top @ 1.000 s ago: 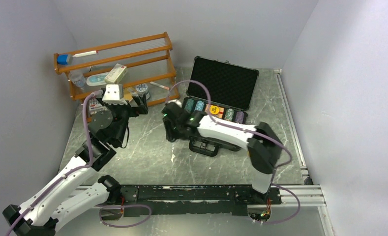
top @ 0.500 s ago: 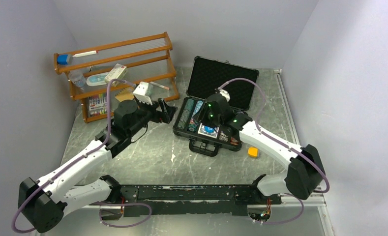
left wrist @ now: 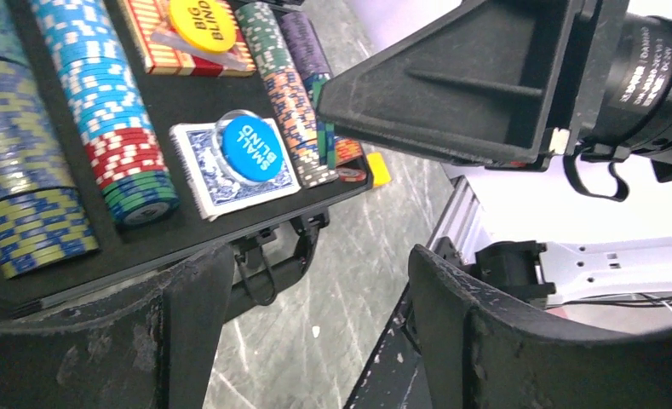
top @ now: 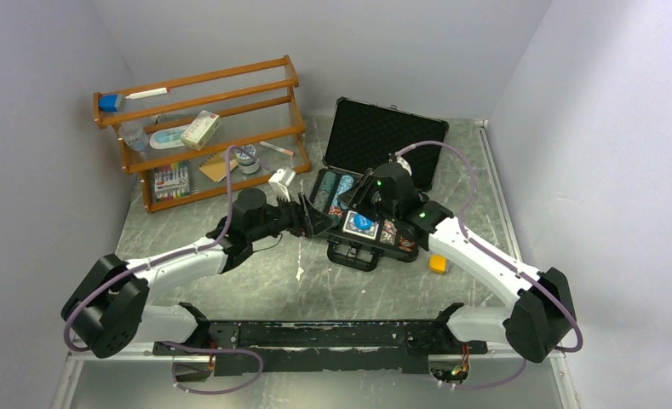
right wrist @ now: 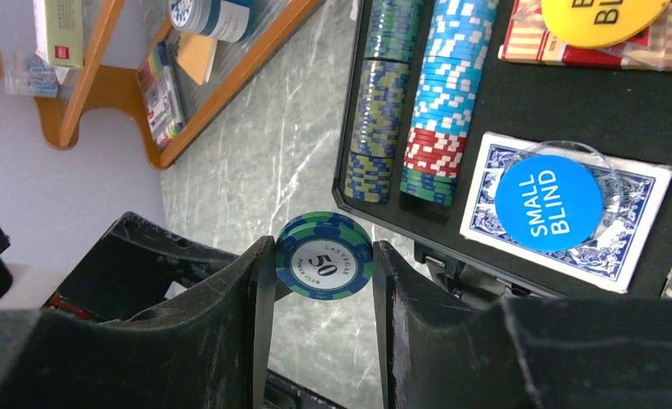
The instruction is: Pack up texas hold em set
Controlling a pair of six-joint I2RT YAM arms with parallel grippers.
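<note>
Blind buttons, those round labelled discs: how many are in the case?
2. The blue Small Blind button lies on the blue card deck in the case; the yellow Big Blind button lies on the neighbouring red deck. More may be hidden from these views.

Left arm (top: 179, 264) swung from rack (top: 295, 111) to case (top: 383, 136) edge — right arm (top: 477, 251) pulled back, orange cube (top: 437, 263) uncovered.

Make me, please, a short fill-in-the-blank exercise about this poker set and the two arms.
The right arm's fingers hold a chip marked ____.
The blue button on the blue deck reads ____ BLIND.
The yellow button lies on the ____ deck.
The left arm's fingers hold ____.
Missing words: 50; SMALL; red; nothing.
</note>
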